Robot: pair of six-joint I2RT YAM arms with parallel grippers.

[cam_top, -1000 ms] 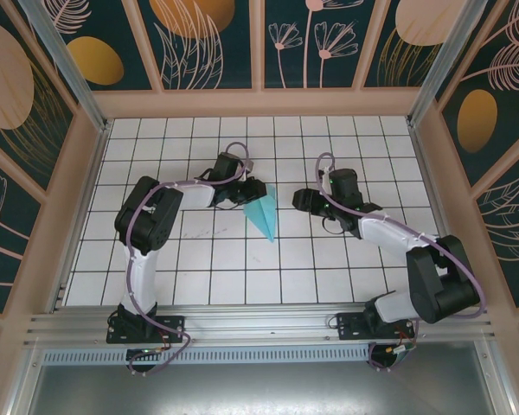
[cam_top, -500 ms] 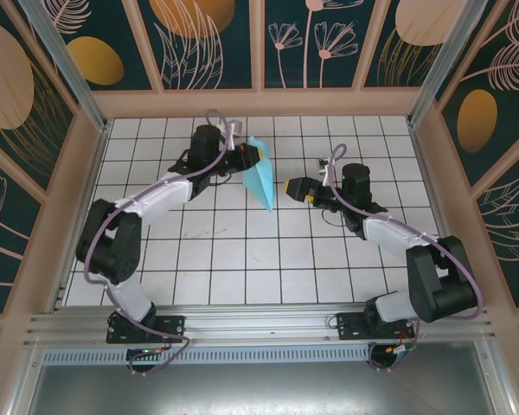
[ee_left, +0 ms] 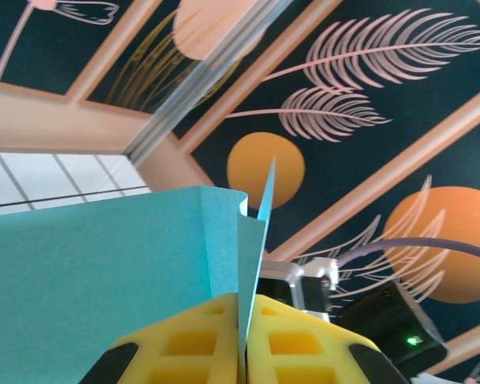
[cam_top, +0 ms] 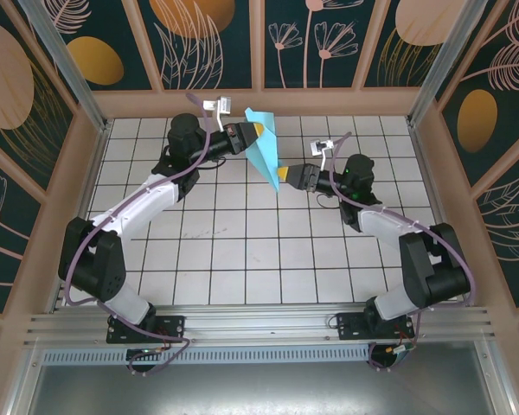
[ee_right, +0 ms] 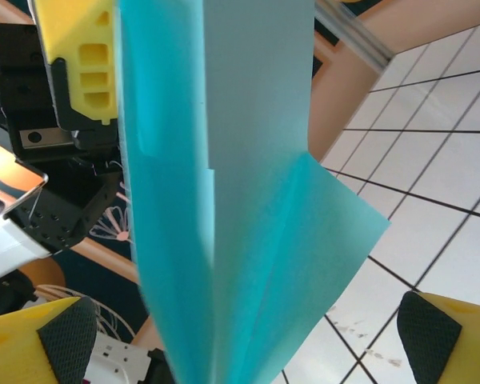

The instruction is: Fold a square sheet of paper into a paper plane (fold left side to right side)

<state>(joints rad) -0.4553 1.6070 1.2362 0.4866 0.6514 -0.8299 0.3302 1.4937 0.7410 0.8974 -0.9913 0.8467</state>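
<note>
paper plane [cam_top: 264, 149] – pinched in L gripper [cam_top: 256, 131] | R gripper [cam_top: 282, 177] agape round tip

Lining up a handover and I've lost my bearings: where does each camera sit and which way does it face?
Top external: fixed above and behind the bases, looking down on the tiled table; both arms, left gripper pinching the paper plane, right gripper open at its tip.
Left wrist: tilted up at the patterned wall; own yellow fingers shut on the plane.
Right wrist: faces the plane; own fingers wide apart.
Shared: all see the plane.
</note>
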